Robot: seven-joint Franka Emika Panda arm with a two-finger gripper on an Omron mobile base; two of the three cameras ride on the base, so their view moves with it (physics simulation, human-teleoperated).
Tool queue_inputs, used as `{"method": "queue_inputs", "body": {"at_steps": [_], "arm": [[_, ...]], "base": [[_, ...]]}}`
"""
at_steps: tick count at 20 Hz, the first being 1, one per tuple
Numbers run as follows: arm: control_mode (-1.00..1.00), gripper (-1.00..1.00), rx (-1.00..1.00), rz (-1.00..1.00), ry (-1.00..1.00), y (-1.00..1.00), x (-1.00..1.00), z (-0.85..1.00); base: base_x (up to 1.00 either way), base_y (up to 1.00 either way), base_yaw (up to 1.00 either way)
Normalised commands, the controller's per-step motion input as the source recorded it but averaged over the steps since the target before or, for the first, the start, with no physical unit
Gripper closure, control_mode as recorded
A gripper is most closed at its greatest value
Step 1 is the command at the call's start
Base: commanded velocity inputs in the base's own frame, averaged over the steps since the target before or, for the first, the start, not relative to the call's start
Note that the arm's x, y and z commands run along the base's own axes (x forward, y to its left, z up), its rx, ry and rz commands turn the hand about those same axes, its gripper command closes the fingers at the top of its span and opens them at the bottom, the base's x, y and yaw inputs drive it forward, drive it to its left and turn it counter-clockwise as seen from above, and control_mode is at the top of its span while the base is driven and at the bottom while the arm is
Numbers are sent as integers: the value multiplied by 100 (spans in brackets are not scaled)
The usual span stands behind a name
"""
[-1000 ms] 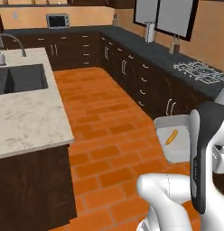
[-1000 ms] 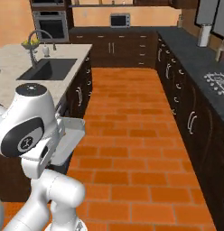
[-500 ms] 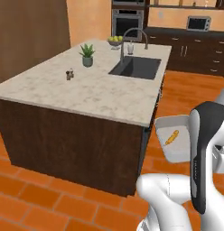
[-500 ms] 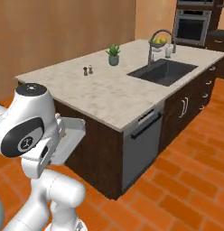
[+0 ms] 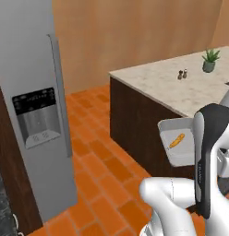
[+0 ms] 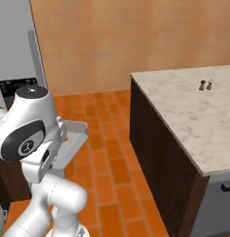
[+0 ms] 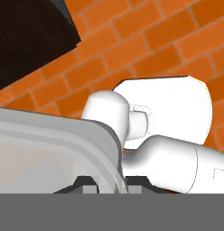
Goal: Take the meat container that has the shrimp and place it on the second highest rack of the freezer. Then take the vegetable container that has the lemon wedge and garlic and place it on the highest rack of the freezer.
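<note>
Grey and shallow, the meat container (image 5: 177,146) hangs off the floor beside the arm, its rim pinched between the pincer (image 7: 111,180) tips, the tray stretching away from them. Inside it lies the orange shrimp (image 5: 176,140). Well off to the side stands the closed freezer (image 5: 31,106).

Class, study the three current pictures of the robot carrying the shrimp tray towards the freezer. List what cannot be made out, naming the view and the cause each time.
- Freezer racks: left base view, behind the shut door.
- Tray far side: left base view, hidden by the arm; shrimp is visible.
- Gripper tips: left base view, hidden by the arm.
- Two small shakers: right base view, too small to identify.
</note>
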Motion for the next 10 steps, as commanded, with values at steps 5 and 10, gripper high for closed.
{"method": "queue_inputs", "body": {"at_steps": [5, 10], "arm": [[100, 100, 0, 0, 0, 0, 0, 0], [100, 100, 0, 0, 0, 0, 0, 0]], "base": [[13, -21, 83], [67, -83, 44]]}}
